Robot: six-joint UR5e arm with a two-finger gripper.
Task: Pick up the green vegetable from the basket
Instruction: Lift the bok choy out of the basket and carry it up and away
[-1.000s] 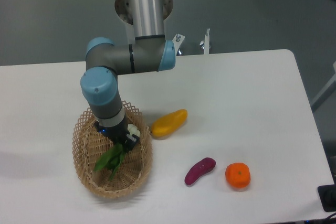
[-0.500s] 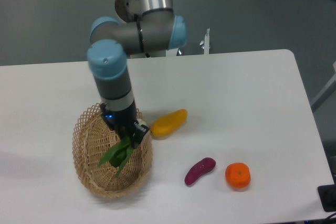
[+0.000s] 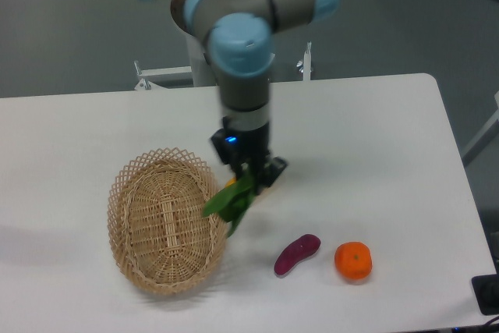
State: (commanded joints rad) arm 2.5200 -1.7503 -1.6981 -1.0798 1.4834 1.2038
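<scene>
Gripper (image 3: 251, 171) clamps the bok choy (image 3: 231, 200), clear of the wicker basket (image 3: 129, 228); a grip on limp leaves could slip, dropping it.

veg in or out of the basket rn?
Out. The green vegetable hangs from the gripper, leaves drooping just past the right rim of the basket, whose woven bottom shows bare.

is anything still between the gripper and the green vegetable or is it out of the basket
Nothing visible stands between them: the gripper is shut on the green vegetable, which hangs in the air beside the basket, its leaves over the right rim. The basket looks empty.
</scene>
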